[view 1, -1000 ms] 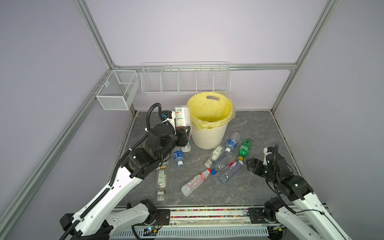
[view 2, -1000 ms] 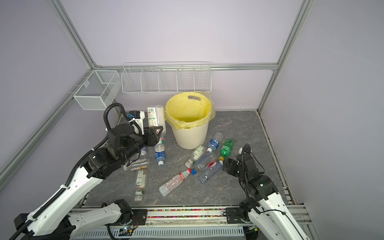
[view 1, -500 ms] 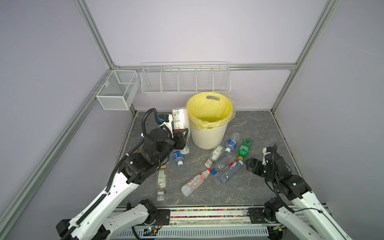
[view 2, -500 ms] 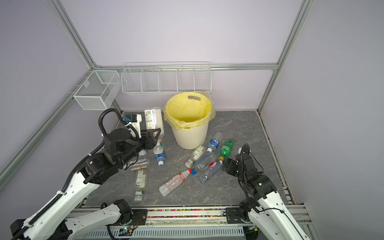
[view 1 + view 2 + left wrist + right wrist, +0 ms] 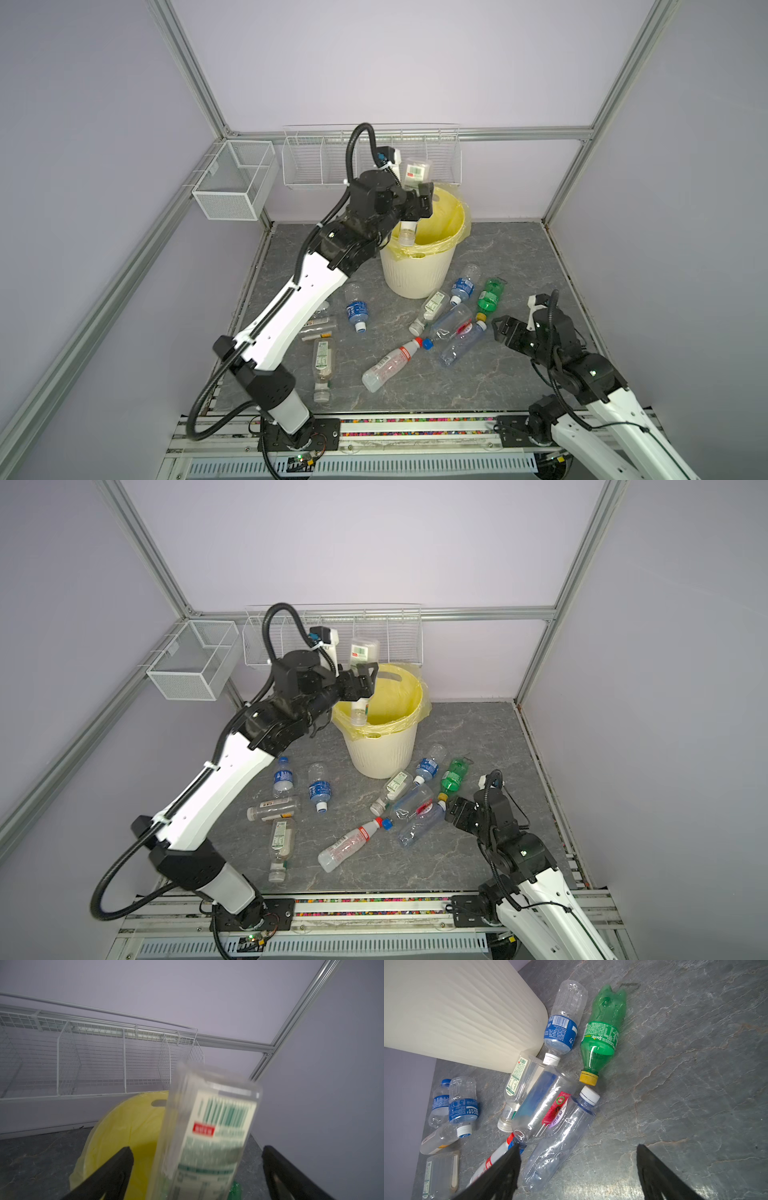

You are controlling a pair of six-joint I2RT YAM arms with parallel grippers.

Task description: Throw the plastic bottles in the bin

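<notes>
Grey stone-patterned sheeting (image 5: 498, 249), veined with paler cracks, covers the floor of my cell. Pale lilac walls (image 5: 374, 62) rise around it inside an aluminium frame (image 5: 189, 70). A white wire rack (image 5: 316, 166) with dividers hangs on the back wall, and a white mesh basket (image 5: 232, 187) on the left wall. The bin (image 5: 415, 274), cream and ribbed and lined with a yellow bag (image 5: 446, 220), stands on the floor near the back wall.

My left gripper (image 5: 417, 202) hovers over the bin's near-left rim with its jaws wide apart. Between them, touching neither in the left wrist view, a green-and-white labelled bottle (image 5: 207, 1136) points cap down, its neck inside the bin's mouth. The label shows a green barcode and a small red box, but blur makes the words unreadable.

My right gripper (image 5: 578, 1146) hangs low over the floor on the right, its jaws apart around nothing. The other bottles (image 5: 320, 789) lie on the floor in front of the bin, and the nearest are just beside this gripper. I read "Sprite" on the green bottle (image 5: 602, 1028) with the yellow cap. "OCARI" and "WEAT" show upside down on a blue-labelled bottle (image 5: 464, 1109). A clear bottle (image 5: 546, 1105) carries a pink-red label with Asian characters I cannot make out
</notes>
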